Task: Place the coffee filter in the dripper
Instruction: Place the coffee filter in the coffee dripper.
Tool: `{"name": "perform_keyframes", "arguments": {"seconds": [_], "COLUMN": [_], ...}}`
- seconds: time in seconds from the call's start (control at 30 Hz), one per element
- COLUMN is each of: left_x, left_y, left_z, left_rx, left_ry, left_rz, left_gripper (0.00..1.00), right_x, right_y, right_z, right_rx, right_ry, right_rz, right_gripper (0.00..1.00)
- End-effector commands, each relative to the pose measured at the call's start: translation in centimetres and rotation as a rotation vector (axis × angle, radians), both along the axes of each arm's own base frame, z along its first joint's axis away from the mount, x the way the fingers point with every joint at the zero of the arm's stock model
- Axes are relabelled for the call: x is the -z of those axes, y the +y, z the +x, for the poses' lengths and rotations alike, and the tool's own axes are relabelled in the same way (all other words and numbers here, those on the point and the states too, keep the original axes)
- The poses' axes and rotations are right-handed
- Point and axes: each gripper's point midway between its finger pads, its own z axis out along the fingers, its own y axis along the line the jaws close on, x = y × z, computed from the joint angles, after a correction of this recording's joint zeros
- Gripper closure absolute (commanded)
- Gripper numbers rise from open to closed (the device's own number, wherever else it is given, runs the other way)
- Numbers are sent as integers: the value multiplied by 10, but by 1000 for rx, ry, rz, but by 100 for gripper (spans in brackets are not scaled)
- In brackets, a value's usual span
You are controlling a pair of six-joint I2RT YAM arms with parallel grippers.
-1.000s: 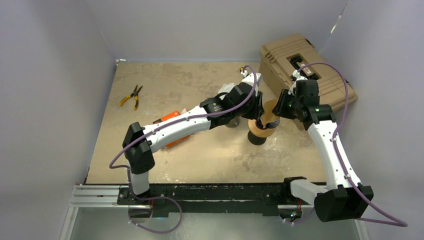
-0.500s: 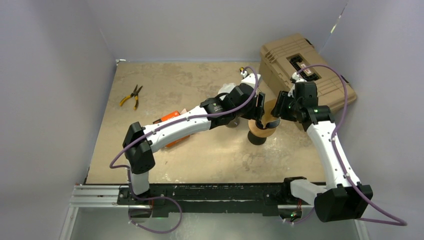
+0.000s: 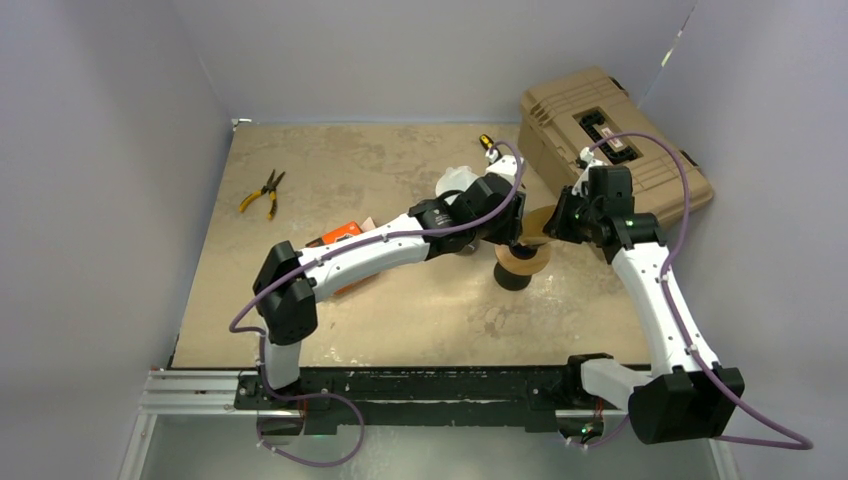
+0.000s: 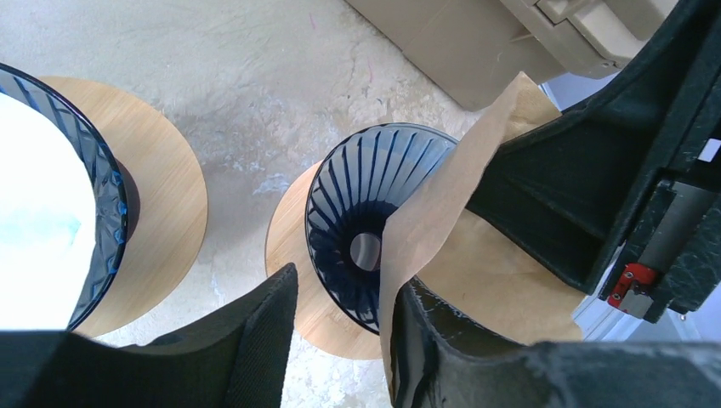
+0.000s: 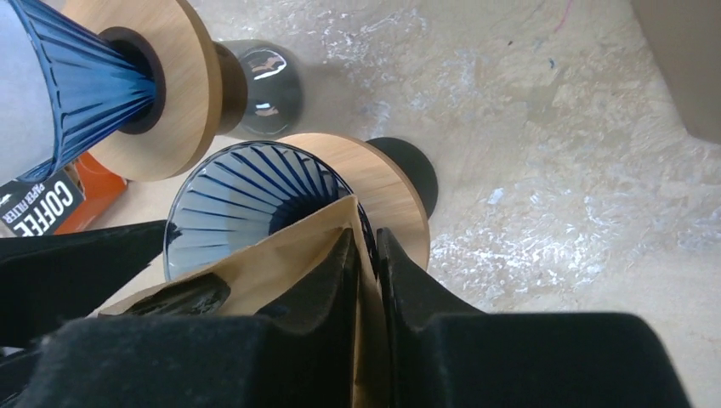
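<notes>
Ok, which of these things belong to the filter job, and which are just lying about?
Job: brown coffee filter, pinched in the right gripper; empty blue dripper below it; left gripper, open alongside.
Lying about: second dripper with white filter, pliers, tan case, orange coffee packet.

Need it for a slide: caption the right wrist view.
Right gripper pinches the brown coffee filter at the rim of the nearer blue ribbed dripper.

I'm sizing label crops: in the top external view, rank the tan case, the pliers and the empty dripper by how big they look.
1. tan case, clearly largest.
2. empty dripper.
3. pliers: about as long as the dripper is wide, but far thinner, so they cover less.
</notes>
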Motion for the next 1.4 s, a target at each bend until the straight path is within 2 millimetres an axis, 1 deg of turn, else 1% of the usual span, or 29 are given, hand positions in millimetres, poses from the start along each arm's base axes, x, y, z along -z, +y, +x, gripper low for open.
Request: {"name": "perform_keyframes", "arguments": {"seconds": [0.0,0.1,0.23,0.37,0.5,0.53,0.57,0.63,0.7,0.73,0.83,0.93,1.0,1.07,1.13,1.2,1.3,1.37], "left_x": [3,2,-2,-3,-3,-5,-7,-11,-18,-21,-28,-35,-39,-42,-40,-36,-31,-27], "left_y": [1,6,16,19,17,16,14,12,11,11,13,14,16,17,19,21,23,25], "left_z": [4,6,10,12,10,10,9,9,7,7,7,8,8,10,12,14,16,17], "left_rx": [5,-11,-44,-53,-40,-36,-31,-24,-17,-16,-19,-22,-23,-27,-34,-37,-45,-49], "left_ry": [-17,-26,-50,-58,-53,-54,-54,-56,-61,-65,-72,-76,-82,-86,-83,-74,-62,-61], "left_rz": [15,32,64,77,70,63,55,37,20,12,-3,-21,-34,-42,-38,-34,-23,-8], "left_gripper": [62,72,80,85,87,85,78,66,56,52,44,39,36,35,35,35,38,40], "right_x": [-4,-2,2,2,-1,-3,-5,-10,-15,-18,-24,-30,-30,-26,-21,-17,-14,-16], "right_y": [5,5,0,-3,-5,-5,-4,-2,-1,-1,1,6,6,6,9,12,15,16], "right_z": [5,4,3,2,3,3,3,3,4,4,3,3,3,3,3,3,4,5], "right_rx": [-20,-17,1,10,10,7,2,-8,-15,-17,-23,-35,-32,-31,-40,-52,-64,-72], "right_ry": [-29,-28,-20,-20,-26,-29,-34,-44,-57,-62,-76,-93,-99,-92,-85,-77,-70,-75], "right_rz": [31,28,4,-8,-22,-22,-19,-13,-7,-5,5,30,34,35,46,60,71,73], "right_gripper": [86,90,92,96,94,92,89,77,64,57,48,47,48,50,53,53,51,48]}}
